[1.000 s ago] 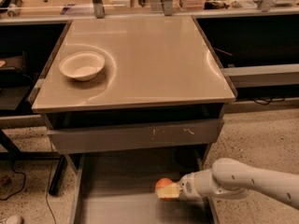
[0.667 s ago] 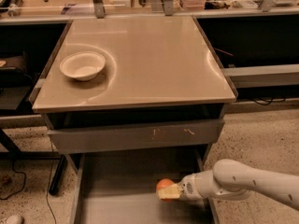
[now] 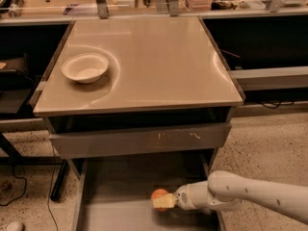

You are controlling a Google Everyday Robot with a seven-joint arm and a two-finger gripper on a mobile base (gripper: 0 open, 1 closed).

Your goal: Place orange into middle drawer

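Obs.: the middle drawer (image 3: 126, 214) stands pulled out toward the camera, its plain grey floor exposed. The orange (image 3: 157, 194) sits over that floor, right of the drawer's centre and short of its right wall; whether it touches the floor or is held just clear of it I cannot tell. The gripper (image 3: 163, 201) is inside the drawer's opening, just on the camera side of the orange, its pale yellowish fingertips pinching the fruit, which shows above and behind them. The white arm (image 3: 250, 199) reaches in over the drawer's right wall, lying roughly level. Directly above the drawer's rear part is another drawer front (image 3: 120, 142), grey with pale scratches right of its middle, pushed further in. Above that, a beige table top (image 3: 159, 52) overhangs the drawer's rear. A white bowl (image 3: 85, 67) stands upright on the table top, above and beyond the drawer's left side, well apart from the orange. Speckled flooring (image 3: 272, 143) lies to the right of the drawer.
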